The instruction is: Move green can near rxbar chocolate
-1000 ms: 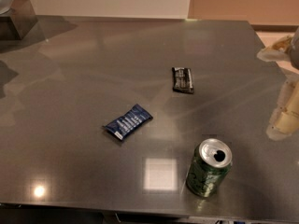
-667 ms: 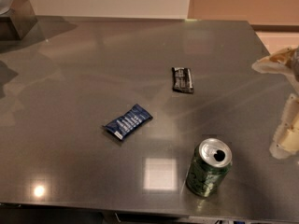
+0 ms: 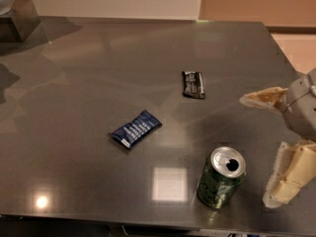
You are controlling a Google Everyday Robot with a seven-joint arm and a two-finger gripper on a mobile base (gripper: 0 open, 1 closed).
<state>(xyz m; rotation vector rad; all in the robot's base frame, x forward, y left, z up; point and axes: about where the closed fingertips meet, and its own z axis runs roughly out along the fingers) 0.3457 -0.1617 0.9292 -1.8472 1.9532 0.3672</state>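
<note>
Item: gripper (image 3: 255, 150). Two pale fingers (image 3: 288, 176) enter from the right edge, just to the right of the green can (image 3: 221, 177). Spread wide apart; nothing held between them, nothing touched. One finger reaches out above and beyond the can's right side, the other hangs level with the can, close to it but apart.

Item: green can. Upright on the dark grey table (image 3: 74, 78), near its front edge; silver top, dark opening.

Item: rxbar chocolate (image 3: 193, 84). Black wrapper, flat, well behind the can and slightly to its left.

Item: blue bar wrapper (image 3: 135, 129). Flat, lying at a slant, to the can's left and somewhat farther back.

Item: square light reflection (image 3: 169, 184). On the table just left of the can.
</note>
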